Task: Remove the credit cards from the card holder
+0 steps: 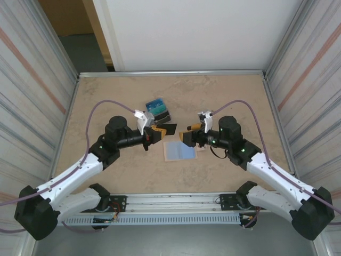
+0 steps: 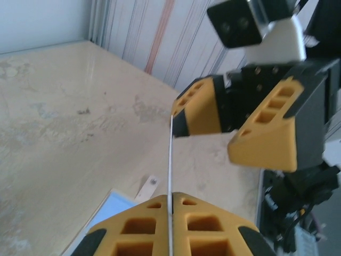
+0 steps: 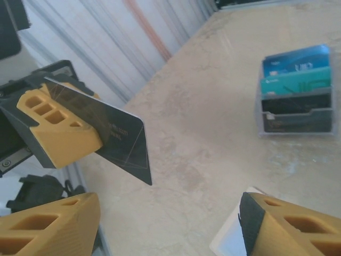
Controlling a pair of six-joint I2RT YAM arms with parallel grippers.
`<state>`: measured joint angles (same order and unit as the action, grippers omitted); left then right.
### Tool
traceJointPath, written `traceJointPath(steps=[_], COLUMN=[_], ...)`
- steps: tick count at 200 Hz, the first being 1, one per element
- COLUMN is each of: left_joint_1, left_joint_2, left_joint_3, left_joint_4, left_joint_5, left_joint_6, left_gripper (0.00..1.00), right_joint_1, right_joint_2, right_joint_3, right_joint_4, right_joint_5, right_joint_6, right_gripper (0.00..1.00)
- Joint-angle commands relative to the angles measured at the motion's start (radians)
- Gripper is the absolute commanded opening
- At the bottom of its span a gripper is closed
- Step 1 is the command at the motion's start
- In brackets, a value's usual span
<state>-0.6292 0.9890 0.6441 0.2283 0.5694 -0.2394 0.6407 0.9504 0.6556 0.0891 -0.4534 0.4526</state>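
Left gripper: the left gripper (image 2: pixel 170 201) is closed on a dark card (image 3: pixel 120 144), pinched by one edge and held above the tabletop (image 1: pixel 106 106); in the left wrist view the card is seen edge-on as a thin pale line.
Right gripper: the right gripper (image 3: pixel 170 208) is open and holds nothing. It is faced toward the left one, with the card's free end between its fingers or just before them; which cannot be told.
Card holder: the beige card holder (image 1: pixel 179 151) is laid open and flat on the tabletop, just below and between the two grippers, pale blue inside upward, its snap tab (image 2: pixel 149 188) turned out to one side.
Cards already out: a stack of cards (image 3: pixel 295 88), blue, teal and dark, is seen in a clear tray (image 3: pixel 259 114) farther back, well apart from the holder.
Progress: the task is judged to be far along, with several cards removed and one more in the air, not yet set down.
Left to do: the held card is to be placed with the others. Whether any card is left inside the holder cannot be told.
Surface: a beige, marbled tabletop, lightly scuffed, framed by a metal rim.
Room: ribbed, striped side panels (image 1: pixel 32 80) are set on both sides, and a white panel (image 1: pixel 186 32) behind.
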Motion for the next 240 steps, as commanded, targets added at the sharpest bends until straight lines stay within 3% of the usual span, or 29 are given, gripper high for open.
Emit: traceJointPath(steps=[1, 38, 67, 102, 122, 134, 148, 162, 186, 210, 240], left_joint_1=[-0.001, 0.0, 0.0, 0.0, -0.001, 0.0, -0.002, 0.0, 0.002, 0.013, 0.021], left_joint_2=[-0.017, -0.013, -0.007, 0.008, 0.012, 0.012, 0.011, 0.001, -0.048, -0.101, -0.119], left_joint_3=[-0.04, -0.055, -0.054, -0.051, -0.05, -0.05, -0.04, -0.016, 0.029, 0.084, 0.166], left_joint_4=[0.161, 0.196, 0.211, 0.23, 0.229, 0.223, 0.196, 0.127, -0.017, -0.165, -0.319], left_joint_5=[0.048, 0.07, 0.093, 0.115, 0.116, 0.112, 0.111, 0.104, 0.043, -0.015, -0.034], left_joint_6=[-0.139, -0.163, -0.164, -0.171, -0.17, -0.168, -0.148, -0.105, 0.005, 0.107, 0.216], left_gripper=[0.0, 0.0, 0.0, 0.0, 0.0, 0.0, 0.0, 0.06, 0.31, 0.4, 0.4], right_joint_1=[-0.001, -0.001, -0.001, -0.001, 0.0, 0.002, 0.002, 0.002, 0.001, 0.001, -0.001], right_joint_2=[0.033, 0.081, 0.105, 0.132, 0.137, 0.133, 0.125, 0.115, 0.086, 0.048, 0.008], right_joint_3=[0.032, 0.049, 0.065, 0.077, 0.081, 0.084, 0.084, 0.093, 0.116, 0.128, 0.138], right_joint_4=[0.1, 0.15, 0.19, 0.226, 0.232, 0.226, 0.207, 0.166, 0.05, -0.044, -0.119], right_joint_5=[-0.125, -0.167, -0.194, -0.226, -0.244, -0.242, -0.237, -0.222, -0.184, -0.15, -0.149], right_joint_6=[0.028, 0.023, 0.027, 0.039, 0.04, 0.038, 0.029, 0.011, -0.042, -0.089, -0.121], right_gripper=[0.64, 0.51, 0.49, 0.4, 0.25, 0.11, 0.03, 0.01, 0.0, 0.0, 0.0])
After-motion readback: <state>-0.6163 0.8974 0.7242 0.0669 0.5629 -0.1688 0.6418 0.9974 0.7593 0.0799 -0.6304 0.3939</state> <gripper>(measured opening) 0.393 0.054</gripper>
